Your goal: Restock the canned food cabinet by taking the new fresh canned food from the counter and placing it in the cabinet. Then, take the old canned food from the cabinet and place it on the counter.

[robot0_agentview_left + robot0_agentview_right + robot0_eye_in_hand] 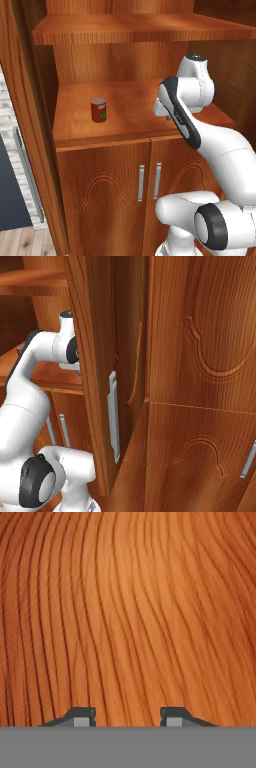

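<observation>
Canned food cabinet (125, 55): reddish-brown wood, open shelf bay above 2 lower doors with arch carving. 2 slim silver handles (149, 181) stand vertical, side by side at the seam of those doors.

Old canned food (98, 110): 1 small red can, green patch on its label, grey top. It stands upright on the middle shelf, left of centre, a little back from the front edge, alone on that plank. A second plank shelf sits above it.

Arm: white with dark joints, reaching up from the lower right of the left base view into the shelf bay, right of the can and well apart from it. The wrist bends down toward the shelf's right half.

Gripper (128, 716): in the hand view the 2 dark fingertips (82, 716) face plain wood grain at close range, nothing between them. Jaws open, with a gap, holding nothing.

Right base view: an opened cabinet door (107, 371) seen nearly edge-on, its silver handle vertical, with the arm's upper link behind it to the left.
</observation>
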### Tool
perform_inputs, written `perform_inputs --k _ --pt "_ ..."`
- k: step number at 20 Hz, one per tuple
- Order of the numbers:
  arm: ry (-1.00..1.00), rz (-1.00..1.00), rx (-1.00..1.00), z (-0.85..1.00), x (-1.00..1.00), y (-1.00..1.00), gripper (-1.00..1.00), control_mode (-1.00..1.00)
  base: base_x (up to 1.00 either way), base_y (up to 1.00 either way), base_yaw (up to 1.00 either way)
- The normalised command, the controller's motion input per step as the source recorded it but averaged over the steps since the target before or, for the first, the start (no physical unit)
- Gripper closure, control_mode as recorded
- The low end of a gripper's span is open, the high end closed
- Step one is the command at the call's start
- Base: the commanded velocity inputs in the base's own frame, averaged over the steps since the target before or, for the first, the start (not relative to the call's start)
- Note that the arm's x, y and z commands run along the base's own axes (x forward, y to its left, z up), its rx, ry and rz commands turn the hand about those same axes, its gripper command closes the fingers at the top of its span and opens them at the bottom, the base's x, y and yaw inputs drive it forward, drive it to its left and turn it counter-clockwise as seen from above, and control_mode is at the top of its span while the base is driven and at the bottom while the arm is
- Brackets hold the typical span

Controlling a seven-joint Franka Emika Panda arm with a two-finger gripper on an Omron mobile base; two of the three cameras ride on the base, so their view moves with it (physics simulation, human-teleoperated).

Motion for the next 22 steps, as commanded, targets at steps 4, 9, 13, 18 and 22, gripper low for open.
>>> perform_inputs --k 4,9,13,18,22 --pt "-0.04 0.00 0.00 -0.01 -0.29 -0.07 -1.00 -1.00 0.00 0.00 0.00" --pt "0.00 0.03 -0.05 -0.03 -0.39 0.02 -1.00 -1.00 0.00 0.00 0.00" --pt "0.00 0.11 -0.08 -0.03 -0.52 0.05 -1.00 -1.00 0.00 0.00 0.00" --pt "0.00 0.12 -0.08 -0.08 -0.54 0.07 -1.00 -1.00 0.00 0.00 0.00" --pt "-0.08 0.04 0.00 -0.01 -0.51 -0.01 -1.00 -1.00 0.00 0.00 0.00"
